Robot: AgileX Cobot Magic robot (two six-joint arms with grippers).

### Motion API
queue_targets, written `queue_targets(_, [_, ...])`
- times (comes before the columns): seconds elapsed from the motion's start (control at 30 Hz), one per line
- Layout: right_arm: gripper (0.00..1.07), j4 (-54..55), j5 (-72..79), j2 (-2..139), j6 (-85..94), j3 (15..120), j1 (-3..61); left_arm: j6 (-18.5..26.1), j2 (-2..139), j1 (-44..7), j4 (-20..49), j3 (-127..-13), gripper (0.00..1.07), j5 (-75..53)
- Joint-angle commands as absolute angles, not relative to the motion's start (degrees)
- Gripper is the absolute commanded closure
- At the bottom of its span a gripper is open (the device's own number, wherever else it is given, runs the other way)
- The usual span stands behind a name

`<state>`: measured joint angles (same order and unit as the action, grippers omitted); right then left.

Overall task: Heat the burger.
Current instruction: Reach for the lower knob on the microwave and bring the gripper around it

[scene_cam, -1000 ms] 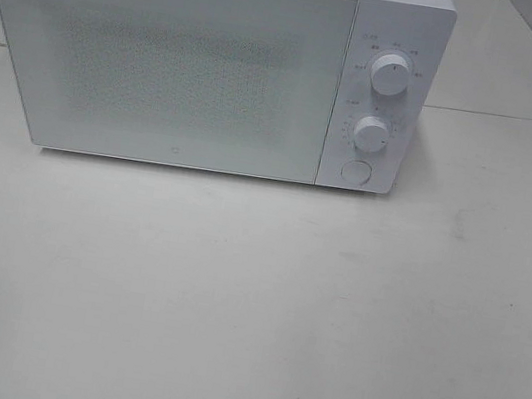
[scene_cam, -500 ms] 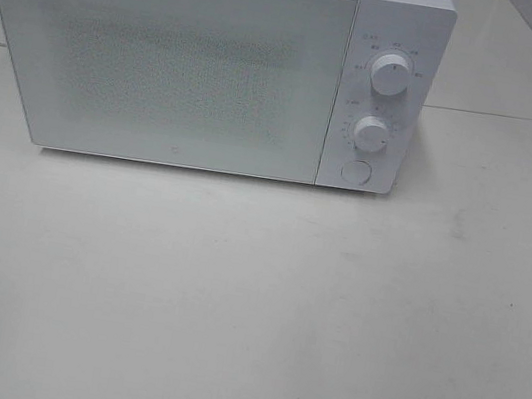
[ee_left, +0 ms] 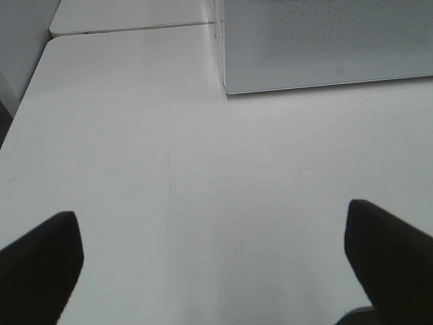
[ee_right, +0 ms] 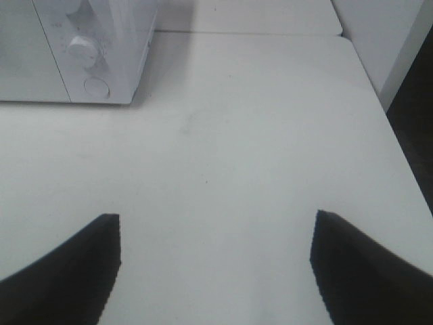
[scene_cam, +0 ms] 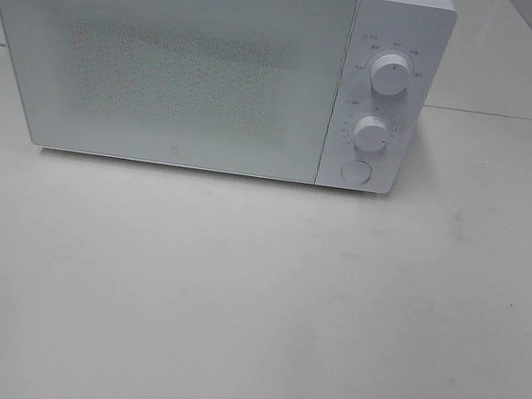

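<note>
A white microwave (scene_cam: 207,59) stands at the back of the white table (scene_cam: 250,298) with its door shut; two round knobs (scene_cam: 391,78) and a round button (scene_cam: 355,171) sit on its right panel. The burger is out of view in every frame. Neither arm shows in the high view. My left gripper (ee_left: 213,261) is open over bare table, its dark fingertips (ee_left: 40,264) far apart, with the microwave's lower left corner (ee_left: 325,47) ahead. My right gripper (ee_right: 213,267) is open too, nothing between its fingers, the microwave's control side (ee_right: 84,51) ahead of it.
A seam (scene_cam: 502,116) joins this table to another behind it. The table's left edge (ee_left: 30,101) shows in the left wrist view and its right edge (ee_right: 392,128) in the right wrist view, with a dark drop beyond.
</note>
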<state>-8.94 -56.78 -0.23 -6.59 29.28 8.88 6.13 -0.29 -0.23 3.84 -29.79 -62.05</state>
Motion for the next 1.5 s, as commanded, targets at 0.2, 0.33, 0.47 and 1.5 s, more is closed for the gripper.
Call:
queue_targets(0.2, [0.32, -9.74, -48.19, 4.76, -6.3, 31.11, 8.65, 5.84, -1.72, 0.0, 4.18, -29.62, 0.09, -61.25])
queue_targets(0.33, [0.32, -9.8, -40.85, 10.26, -6.3, 30.94, 8.65, 5.84, -1.72, 0.0, 4.18, -29.62, 0.09, -61.25])
queue_targets(0.47, [0.32, -9.8, -36.67, 14.04, -6.3, 30.94, 8.65, 5.84, -1.72, 0.0, 4.18, -29.62, 0.09, -61.25])
queue_targets(1.5, [0.32, -9.8, 11.12, 56.38, -7.79, 30.94, 8.65, 5.84, -1.72, 0.0, 4.18, -29.62, 0.09, -61.25])
